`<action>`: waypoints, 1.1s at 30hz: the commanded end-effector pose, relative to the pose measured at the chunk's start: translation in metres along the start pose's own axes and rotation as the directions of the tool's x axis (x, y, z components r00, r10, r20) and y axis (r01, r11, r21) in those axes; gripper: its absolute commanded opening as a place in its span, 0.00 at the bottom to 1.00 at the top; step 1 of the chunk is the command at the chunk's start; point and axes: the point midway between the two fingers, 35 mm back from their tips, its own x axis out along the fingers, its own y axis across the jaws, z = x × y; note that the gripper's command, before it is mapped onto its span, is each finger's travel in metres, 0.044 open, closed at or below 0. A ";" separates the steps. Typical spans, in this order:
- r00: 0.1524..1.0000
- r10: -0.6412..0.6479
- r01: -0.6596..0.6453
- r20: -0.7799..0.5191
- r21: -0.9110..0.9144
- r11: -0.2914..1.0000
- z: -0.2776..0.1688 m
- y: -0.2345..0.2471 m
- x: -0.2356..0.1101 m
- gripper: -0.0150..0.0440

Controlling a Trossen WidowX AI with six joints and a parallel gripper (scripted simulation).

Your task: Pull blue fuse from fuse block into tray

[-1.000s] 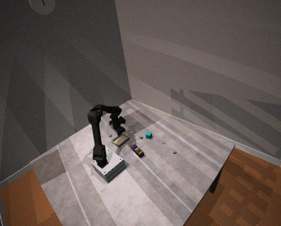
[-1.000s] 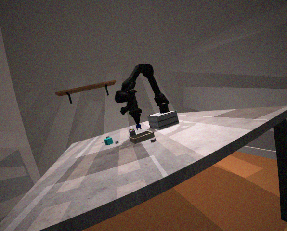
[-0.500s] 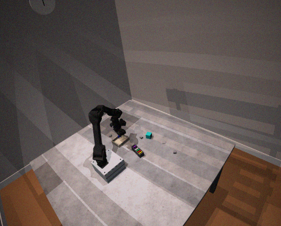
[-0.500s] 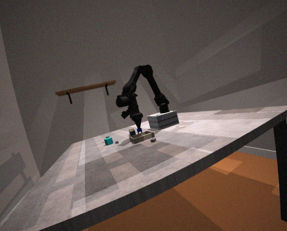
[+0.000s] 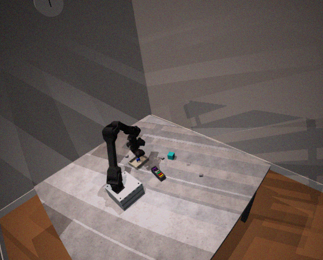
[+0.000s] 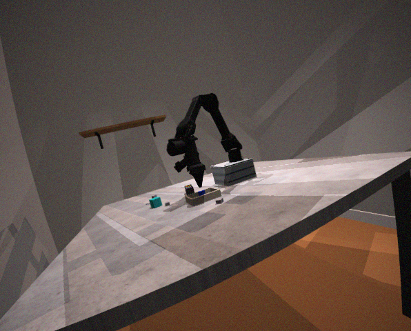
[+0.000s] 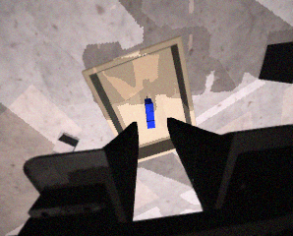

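Note:
The blue fuse (image 7: pixel 149 113) (image 5: pixel 138 159) (image 6: pixel 201 192) lies on the floor of the beige tray (image 7: pixel 178 74) (image 5: pixel 133 163) (image 6: pixel 194 199), clear of my fingers. My gripper (image 7: pixel 151 124) (image 5: pixel 139 153) (image 6: pixel 198 184) is open and hangs a little above the tray, with the fuse seen between and below its fingertips. The black fuse block (image 5: pixel 158 173) (image 6: pixel 189 188) (image 7: pixel 281 61) with several coloured fuses lies on the table to the side of the tray, apart from the gripper.
A teal cube (image 5: pixel 170 155) (image 6: pixel 155 201) stands beyond the block. Small grey bits (image 5: pixel 200 175) (image 7: pixel 68 140) (image 6: pixel 219 201) lie on the table. The arm's grey base (image 5: pixel 125 190) (image 6: pixel 233 171) stands near the tray. A wall shelf (image 6: pixel 122 125) hangs behind.

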 end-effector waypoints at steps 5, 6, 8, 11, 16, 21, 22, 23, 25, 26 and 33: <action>1.000 0.000 0.000 0.000 0.000 1.000 0.000 0.000 -0.003 0.81; 1.000 0.000 0.000 -0.001 0.001 1.000 0.000 0.000 -0.012 0.81; 1.000 -0.002 0.002 -0.005 0.003 1.000 0.000 0.000 -0.034 0.81; 1.000 -0.002 0.002 -0.006 0.003 1.000 -0.001 0.000 -0.037 0.81; 1.000 -0.002 0.002 -0.006 0.003 1.000 -0.001 0.000 -0.037 0.81; 1.000 -0.002 0.002 -0.002 0.004 1.000 0.000 0.000 -0.037 0.81; 1.000 -0.002 0.002 -0.002 0.004 1.000 0.000 0.000 -0.037 0.81; 1.000 -0.002 0.002 -0.002 0.004 1.000 0.000 0.000 -0.037 0.81; 1.000 -0.002 0.002 -0.002 0.004 1.000 0.000 0.000 -0.037 0.81; 1.000 -0.002 0.002 -0.002 0.004 1.000 0.000 0.000 -0.037 0.81; 1.000 -0.002 0.002 -0.002 0.004 1.000 0.000 0.000 -0.037 0.81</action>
